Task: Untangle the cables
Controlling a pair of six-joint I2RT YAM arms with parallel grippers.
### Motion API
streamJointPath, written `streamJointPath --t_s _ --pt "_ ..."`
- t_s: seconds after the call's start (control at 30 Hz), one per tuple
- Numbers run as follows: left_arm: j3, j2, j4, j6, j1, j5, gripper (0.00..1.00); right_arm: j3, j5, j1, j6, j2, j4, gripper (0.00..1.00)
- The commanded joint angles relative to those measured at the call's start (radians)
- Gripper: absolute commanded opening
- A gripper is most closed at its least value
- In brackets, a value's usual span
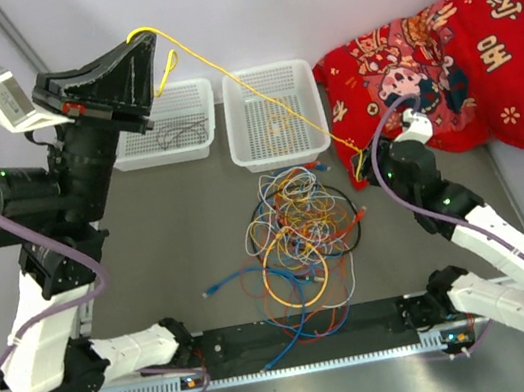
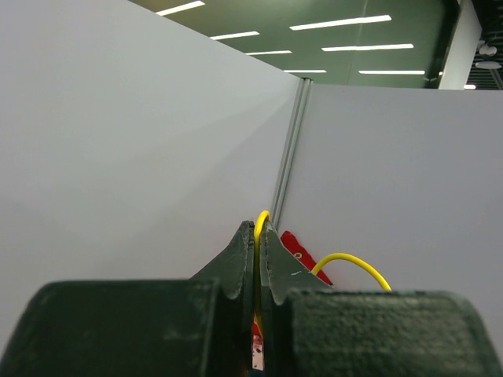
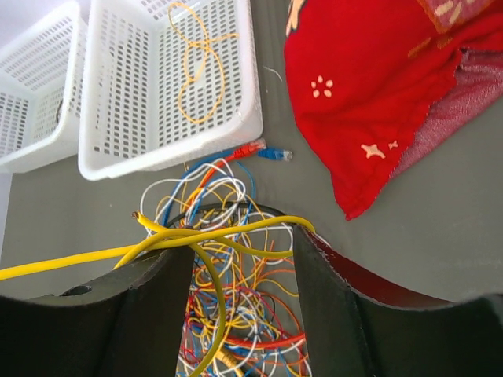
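The cables [image 1: 297, 235] lie in a tangled heap of yellow, orange, blue, white, red and black loops mid-table. One thick yellow cable [image 1: 242, 83] runs taut from my right gripper up to my left gripper [image 1: 141, 37], which is raised high at the back left. In the left wrist view that gripper [image 2: 258, 236] is shut on the yellow cable [image 2: 354, 263]. My right gripper [image 1: 356, 154] hovers at the heap's far right; its jaws [image 3: 242, 243] stand open, with the yellow cable [image 3: 228, 236] draped across the gap above the heap [image 3: 244, 314].
Two white perforated baskets stand at the back: the left basket [image 1: 185, 93] holds a dark cable, the right basket [image 1: 251, 142] a thin orange-yellow cable [image 3: 200, 71]. A red patterned cloth [image 1: 450, 51] fills the back right corner. Red and blue plug ends [image 3: 263, 151] lie beside the right basket.
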Motion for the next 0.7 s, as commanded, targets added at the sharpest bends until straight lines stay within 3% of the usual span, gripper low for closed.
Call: streamJointPath --t_s 0.0,0.07,0.13,0.23,0.67 --pt "0.062 -0.001 0.081 0.035 0.003 -0.014 0.0 -0.019 0.005 -0.018 0.006 -0.023 -0.019 0.53" --pt "0.074 0.002 0.084 0.049 0.003 -0.019 0.0 -0.018 0.006 -0.035 0.001 -0.017 -0.044 0.58" --pt "0.104 0.013 0.082 0.057 0.003 -0.019 0.0 -0.024 -0.051 -0.085 0.015 -0.004 -0.065 0.75" --pt "0.135 0.025 0.079 0.064 0.003 -0.009 0.0 -0.048 -0.099 -0.116 0.038 0.006 -0.064 0.84" --pt "0.134 0.04 0.085 0.07 0.003 -0.011 0.0 -0.056 -0.128 -0.116 0.018 -0.05 -0.028 0.87"
